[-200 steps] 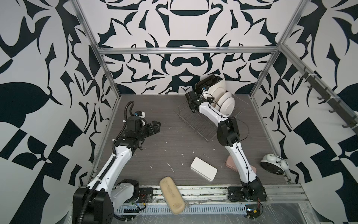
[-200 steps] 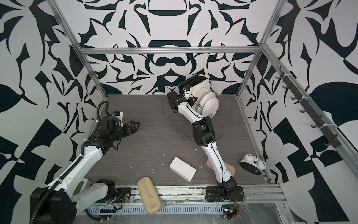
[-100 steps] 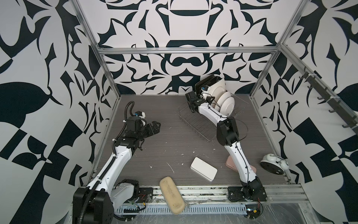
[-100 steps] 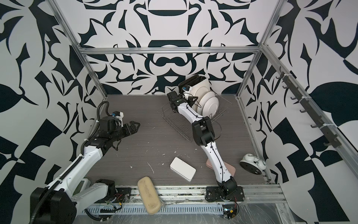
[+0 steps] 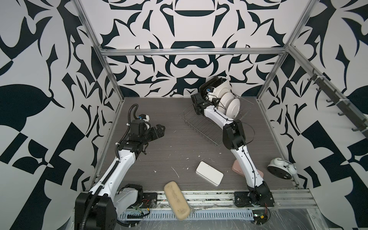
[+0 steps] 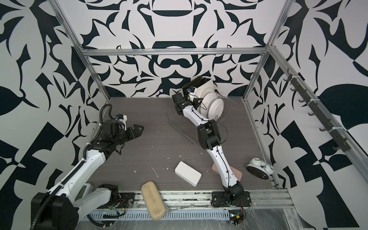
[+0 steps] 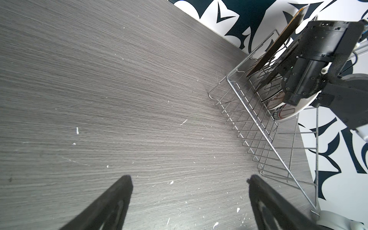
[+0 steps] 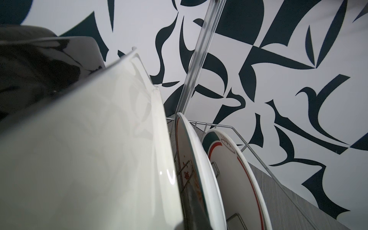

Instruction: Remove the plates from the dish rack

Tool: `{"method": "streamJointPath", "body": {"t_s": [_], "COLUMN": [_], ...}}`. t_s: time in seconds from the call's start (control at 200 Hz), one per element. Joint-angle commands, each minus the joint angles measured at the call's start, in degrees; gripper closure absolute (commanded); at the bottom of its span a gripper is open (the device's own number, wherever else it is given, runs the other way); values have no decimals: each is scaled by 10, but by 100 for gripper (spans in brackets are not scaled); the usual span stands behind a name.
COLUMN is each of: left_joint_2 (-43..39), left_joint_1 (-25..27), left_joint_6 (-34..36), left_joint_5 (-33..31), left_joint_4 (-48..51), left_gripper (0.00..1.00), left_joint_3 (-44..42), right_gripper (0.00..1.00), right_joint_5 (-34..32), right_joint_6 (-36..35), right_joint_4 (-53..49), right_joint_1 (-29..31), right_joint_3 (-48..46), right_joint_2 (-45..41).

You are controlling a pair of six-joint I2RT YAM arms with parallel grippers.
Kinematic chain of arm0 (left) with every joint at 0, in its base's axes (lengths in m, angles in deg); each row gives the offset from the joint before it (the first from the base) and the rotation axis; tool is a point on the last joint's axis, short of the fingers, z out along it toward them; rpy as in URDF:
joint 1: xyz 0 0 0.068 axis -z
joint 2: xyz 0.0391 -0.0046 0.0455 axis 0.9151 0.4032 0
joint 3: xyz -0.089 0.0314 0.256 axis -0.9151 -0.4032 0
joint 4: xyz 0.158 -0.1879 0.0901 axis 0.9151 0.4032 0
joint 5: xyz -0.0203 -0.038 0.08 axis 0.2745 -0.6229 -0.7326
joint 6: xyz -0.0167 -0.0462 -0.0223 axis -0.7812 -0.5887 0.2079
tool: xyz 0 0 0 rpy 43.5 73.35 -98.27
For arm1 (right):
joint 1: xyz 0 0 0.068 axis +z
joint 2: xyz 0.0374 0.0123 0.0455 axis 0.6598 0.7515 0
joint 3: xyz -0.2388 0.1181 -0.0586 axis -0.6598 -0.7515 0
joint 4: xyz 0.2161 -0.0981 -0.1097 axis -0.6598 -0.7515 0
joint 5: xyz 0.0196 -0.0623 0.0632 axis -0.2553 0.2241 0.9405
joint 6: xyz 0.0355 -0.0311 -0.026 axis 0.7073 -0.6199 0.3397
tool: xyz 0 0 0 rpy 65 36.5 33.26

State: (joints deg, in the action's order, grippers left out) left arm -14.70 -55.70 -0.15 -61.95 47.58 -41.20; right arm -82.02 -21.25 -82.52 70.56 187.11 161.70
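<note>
The dish rack [image 5: 203, 125] [image 6: 183, 127] [image 7: 258, 123] stands at the back right of the table. At its far end the plates stand on edge: black square ones [image 5: 211, 83], a large white square one [image 5: 224, 89] [image 8: 89, 149] and two round printed ones [image 5: 235, 106] [image 8: 235, 179]. My right gripper [image 5: 215, 99] reaches in among them. One dark finger [image 8: 192, 201] lies against the white square plate's face and the other is hidden behind that plate. My left gripper [image 5: 160, 130] [image 7: 189, 179] hovers open over bare table, left of the rack.
A white rounded box [image 5: 209, 176], a tan case [image 5: 176, 200] on the front rail, a pink case [image 5: 237, 168] under the right arm and a white alarm clock [image 5: 280, 168] lie near the front. Metal frame posts [image 5: 267, 79] stand close behind the rack.
The right arm has shifted very slightly at the rack. The plates and the rack have shifted slightly too; the left arm stands where it was.
</note>
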Motion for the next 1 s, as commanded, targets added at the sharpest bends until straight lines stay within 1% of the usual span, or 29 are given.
{"method": "streamJointPath", "body": {"t_s": [0.0, 0.185, 0.34, 0.52, 0.66, 0.815, 0.915, 0.995], "left_joint_2": [-10, -11, -11, -11, -14, -17, -21, -22], "left_joint_1": [2, 1, 2, 2, 1, 2, 2, 2], "left_joint_6": [6, 8, 8, 8, 8, 8, 9, 8], "left_joint_5": [-4, -5, -5, -4, -4, -5, -7, -8], "left_joint_4": [9, 11, 11, 11, 12, 16, 19, 20], "left_gripper": [5, 5, 5, 5, 5, 5, 5, 5], "left_joint_3": [16, 15, 16, 19, 17, 19, 18, 18], "right_gripper": [100, 100, 100, 100, 100, 100, 100, 100], "right_joint_5": [13, 6, -3, -10, -15, -24, -28, -30], "right_joint_6": [-19, -58, -76, -127, -183, -268, -347, -423], "right_joint_4": [27, 86, 110, 171, 236, 334, 441, 530], "right_joint_1": [17, 17, 18, 20, 24, 26, 29, 31], "right_joint_3": [2, -35, -47, -63, -73, -86, -107, -114], "right_joint_2": [-16, -40, -54, -68, -75, -76, -76, -74]}}
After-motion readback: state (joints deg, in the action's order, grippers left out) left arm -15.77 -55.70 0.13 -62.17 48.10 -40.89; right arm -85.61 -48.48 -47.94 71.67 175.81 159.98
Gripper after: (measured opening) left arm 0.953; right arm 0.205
